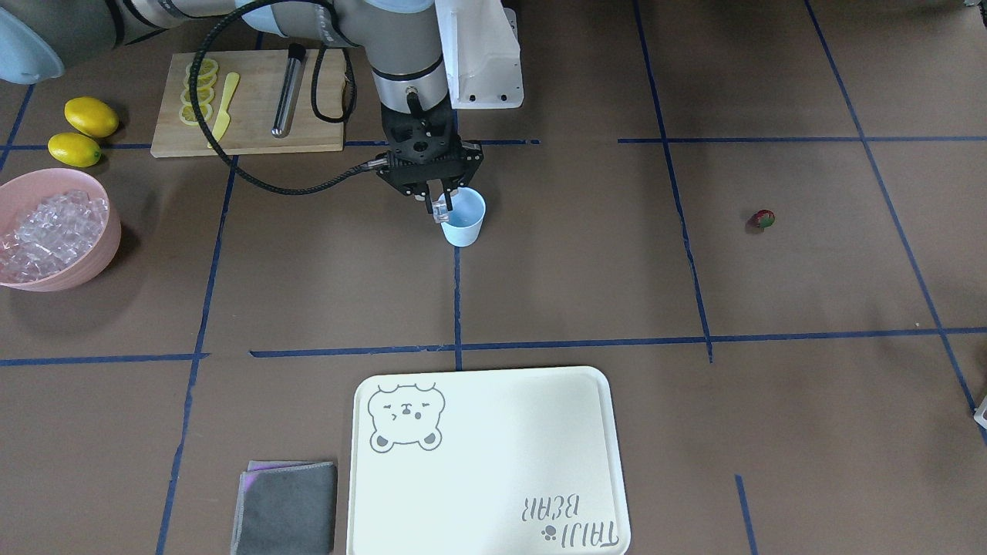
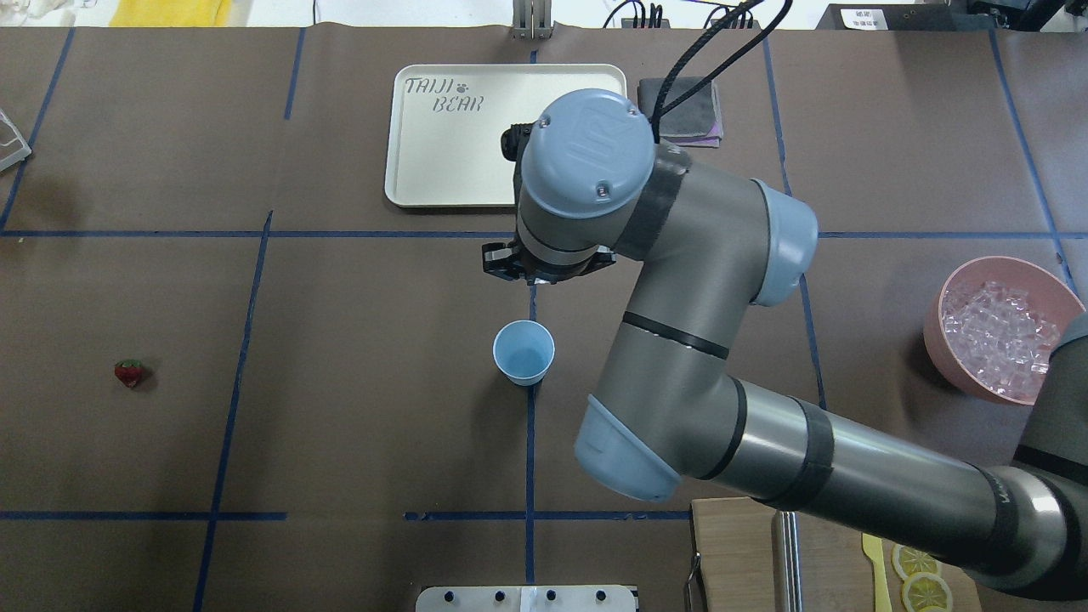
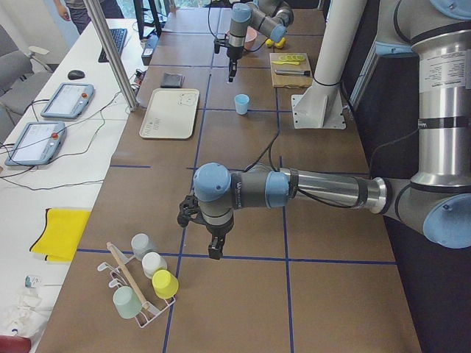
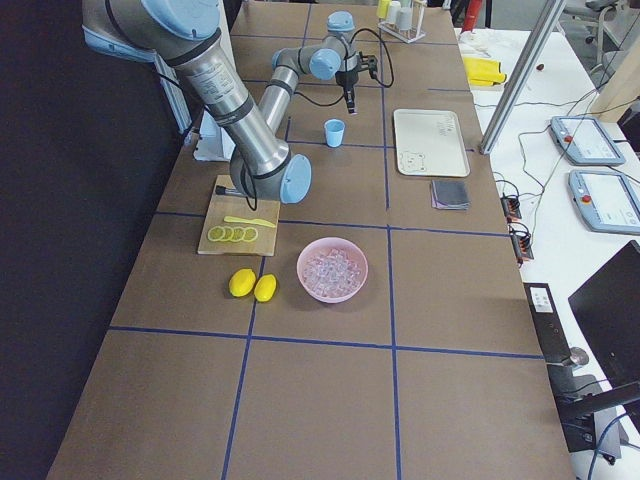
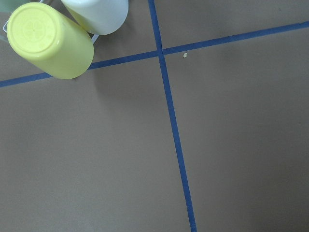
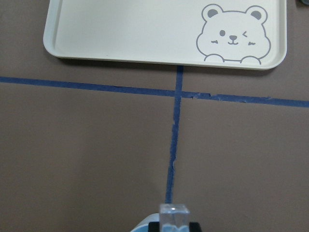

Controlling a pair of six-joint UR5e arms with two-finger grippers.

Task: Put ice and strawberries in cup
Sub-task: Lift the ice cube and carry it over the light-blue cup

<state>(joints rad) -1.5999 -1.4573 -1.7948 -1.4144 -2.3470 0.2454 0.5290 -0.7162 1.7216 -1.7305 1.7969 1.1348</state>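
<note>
Right gripper pinches ice above the cup; left gripper, far off, is empty; whether open or closed, I cannot tell.

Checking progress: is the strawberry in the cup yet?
No, the strawberry lies on the table, well apart from the cup.
</note>
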